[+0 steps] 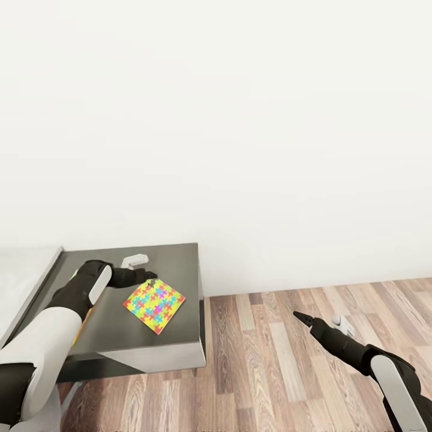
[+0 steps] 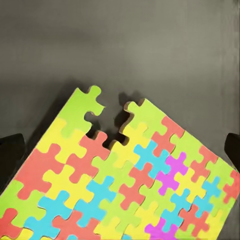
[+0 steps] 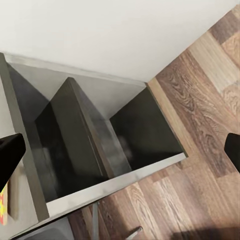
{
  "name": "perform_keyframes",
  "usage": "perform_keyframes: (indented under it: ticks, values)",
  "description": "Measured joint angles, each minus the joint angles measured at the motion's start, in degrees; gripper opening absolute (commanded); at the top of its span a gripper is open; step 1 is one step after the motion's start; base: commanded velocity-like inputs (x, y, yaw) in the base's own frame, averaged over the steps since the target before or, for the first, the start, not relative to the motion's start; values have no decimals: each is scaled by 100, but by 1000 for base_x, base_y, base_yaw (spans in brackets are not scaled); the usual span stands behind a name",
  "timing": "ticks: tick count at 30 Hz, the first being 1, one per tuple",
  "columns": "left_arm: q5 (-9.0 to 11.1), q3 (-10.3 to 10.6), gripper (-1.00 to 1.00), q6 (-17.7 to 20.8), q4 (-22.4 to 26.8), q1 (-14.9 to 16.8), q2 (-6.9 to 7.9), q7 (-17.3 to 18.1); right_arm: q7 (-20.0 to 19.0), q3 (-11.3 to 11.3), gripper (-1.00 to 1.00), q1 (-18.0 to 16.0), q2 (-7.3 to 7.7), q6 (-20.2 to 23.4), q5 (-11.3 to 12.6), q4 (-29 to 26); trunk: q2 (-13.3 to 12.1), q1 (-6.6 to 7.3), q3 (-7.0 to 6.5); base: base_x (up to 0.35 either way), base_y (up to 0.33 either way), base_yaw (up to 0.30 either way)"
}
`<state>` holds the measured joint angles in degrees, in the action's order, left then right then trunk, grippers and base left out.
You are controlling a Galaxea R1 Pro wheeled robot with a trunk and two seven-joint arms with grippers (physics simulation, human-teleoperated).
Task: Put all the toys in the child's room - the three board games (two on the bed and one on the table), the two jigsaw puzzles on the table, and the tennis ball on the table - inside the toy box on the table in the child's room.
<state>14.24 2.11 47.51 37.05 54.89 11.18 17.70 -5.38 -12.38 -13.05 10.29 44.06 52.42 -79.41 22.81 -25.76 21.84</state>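
- We're looking down at the dark cabinet (image 3: 100,145), seen from its end with a partition running through it.
- White wall (image 3: 110,30) behind it, wood-plank floor (image 3: 200,100) alongside and in front.
- Black fingertips (image 3: 10,155) of the right gripper (image 3: 120,150) poke in at both edges, spread wide with nothing between them.
- Sliver of something yellow and red (image 3: 4,202) at one edge, can't tell what.

A small white handle-like piece (image 1: 134,260) shows against the wood floor.
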Motion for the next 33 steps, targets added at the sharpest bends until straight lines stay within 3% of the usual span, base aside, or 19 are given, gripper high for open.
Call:
perform_keyframes:
  ticks: [2, 6, 16, 23, 33]
  values:
    - [-21, 7, 100, -2, -4, 0, 11, 309, -4, 0, 100, 0, 0, 0, 4, -2, 0, 0, 19, 0, 0, 0]
    - [-35, 11, 100, -2, -8, 0, 19, 487, -6, 0, 100, 0, 0, 0, 3, -1, 0, 0, 57, 0, 0, 0]
    - [-42, 9, 100, -4, -9, 0, 37, 533, -2, 0, 100, 0, 1, 0, 5, 2, 0, 0, 151, 0, 0, 0]
    - [-34, 3, 100, -5, -9, 0, 232, 543, -6, 0, 100, 0, 1, 0, 6, 5, 0, 0, 217, 0, 0, 0]
    - [-29, 8, 100, -4, -9, 0, 309, 555, -4, 0, 100, 0, 1, 0, 5, 6, 0, 0, 311, 0, 0, 0]
